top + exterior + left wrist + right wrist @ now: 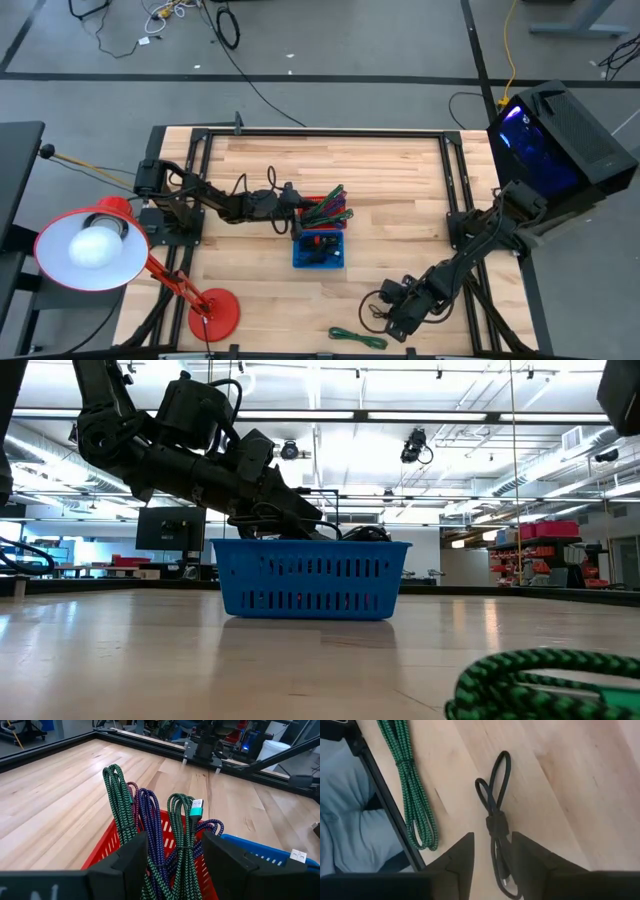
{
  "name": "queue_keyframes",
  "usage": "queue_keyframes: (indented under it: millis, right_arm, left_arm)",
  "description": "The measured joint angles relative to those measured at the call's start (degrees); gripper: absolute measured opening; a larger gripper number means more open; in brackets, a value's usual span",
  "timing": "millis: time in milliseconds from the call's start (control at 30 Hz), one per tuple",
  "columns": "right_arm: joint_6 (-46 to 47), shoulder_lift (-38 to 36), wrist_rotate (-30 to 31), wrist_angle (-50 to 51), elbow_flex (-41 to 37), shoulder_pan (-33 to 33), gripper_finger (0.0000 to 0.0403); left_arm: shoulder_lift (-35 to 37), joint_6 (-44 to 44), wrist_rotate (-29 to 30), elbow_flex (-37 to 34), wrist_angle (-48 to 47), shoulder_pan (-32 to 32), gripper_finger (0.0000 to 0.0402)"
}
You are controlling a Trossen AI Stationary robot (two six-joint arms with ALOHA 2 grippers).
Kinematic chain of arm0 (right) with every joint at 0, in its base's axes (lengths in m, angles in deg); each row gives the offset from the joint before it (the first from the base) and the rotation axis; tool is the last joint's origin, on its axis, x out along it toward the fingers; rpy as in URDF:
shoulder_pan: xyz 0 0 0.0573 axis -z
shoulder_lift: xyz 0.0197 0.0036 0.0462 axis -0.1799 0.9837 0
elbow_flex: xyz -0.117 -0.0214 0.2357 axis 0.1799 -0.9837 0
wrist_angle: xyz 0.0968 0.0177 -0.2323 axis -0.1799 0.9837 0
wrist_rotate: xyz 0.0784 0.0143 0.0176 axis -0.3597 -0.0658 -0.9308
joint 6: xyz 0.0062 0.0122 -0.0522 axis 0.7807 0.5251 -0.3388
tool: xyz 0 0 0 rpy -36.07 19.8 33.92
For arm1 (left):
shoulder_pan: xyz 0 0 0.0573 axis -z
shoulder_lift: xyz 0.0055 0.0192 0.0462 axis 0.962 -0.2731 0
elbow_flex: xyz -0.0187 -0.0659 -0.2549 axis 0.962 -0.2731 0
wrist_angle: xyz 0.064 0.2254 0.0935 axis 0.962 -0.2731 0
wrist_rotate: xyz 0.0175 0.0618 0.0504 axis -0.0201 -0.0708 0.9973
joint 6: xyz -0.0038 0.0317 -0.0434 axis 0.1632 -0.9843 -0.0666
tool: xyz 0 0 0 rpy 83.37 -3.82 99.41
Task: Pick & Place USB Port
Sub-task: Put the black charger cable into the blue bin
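A red basket [325, 212] holds several bundled USB cables, green and purple [150, 815], standing upright in it. One green bundle [182, 835] shows a teal plug. A blue basket [320, 250] stands just in front of the red one and also shows in the low view [310, 575]. My left gripper [175, 842] is open at the red basket's left side, with a finger on either side of the green and purple bundles. My right gripper [492, 842] is open near the table's front edge, over a black bundled cable [495, 820] that lies flat between its fingers. A green cable [412, 795] lies beside the black one.
A red desk lamp [95, 250] stands at the front left, its base [215, 312] on the table. A black box with a purple glow [555, 140] sits off the right edge. The green cable [357, 338] lies close to the front edge. Bare wood lies at the far side.
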Motion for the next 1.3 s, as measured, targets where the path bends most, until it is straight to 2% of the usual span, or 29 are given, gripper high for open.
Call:
queue_keyframes:
  millis: [267,533,667,767,833,967,1100,1300]
  right_arm:
    - [-1.0,2.5,-0.5,-0.5,0.0,0.0,0.0151]
    - [-1.8,5.8,-1.0,-1.9,0.1,0.0,0.0148]
    - [-2.3,7.2,-1.5,-1.1,0.3,0.0,0.0117]
    - [-5.1,7.4,-2.1,0.3,0.3,0.1,0.0043]
    - [-8.0,7.3,-2.3,1.6,0.3,0.1,0.0018]
    - [-10.2,6.8,-4.2,3.4,0.3,0.9,0.0011]
    - [-14.3,3.4,-5.7,4.8,-0.3,3.2,0.0010]
    - [-20.1,-5.7,1.5,14.0,-0.1,7.8,0.0008]
  left_arm:
    - [0.0,-0.1,0.0,0.0,0.0,0.0,0.0190]
    - [0.0,-0.1,0.0,0.0,0.0,0.0,0.0190]
    - [0.0,-0.1,0.0,0.0,0.0,0.0,0.0190]
    - [0.0,-0.1,0.0,0.0,0.0,0.0,0.0190]
    - [0.0,-0.1,0.0,0.0,0.0,0.0,0.0190]
    - [0.0,-0.1,0.0,0.0,0.0,0.0,0.0190]
    - [0.0,-0.1,0.0,0.0,0.0,0.0,0.0190]
    - [0.0,-0.1,0.0,0.0,-1.6,0.0,0.0190]
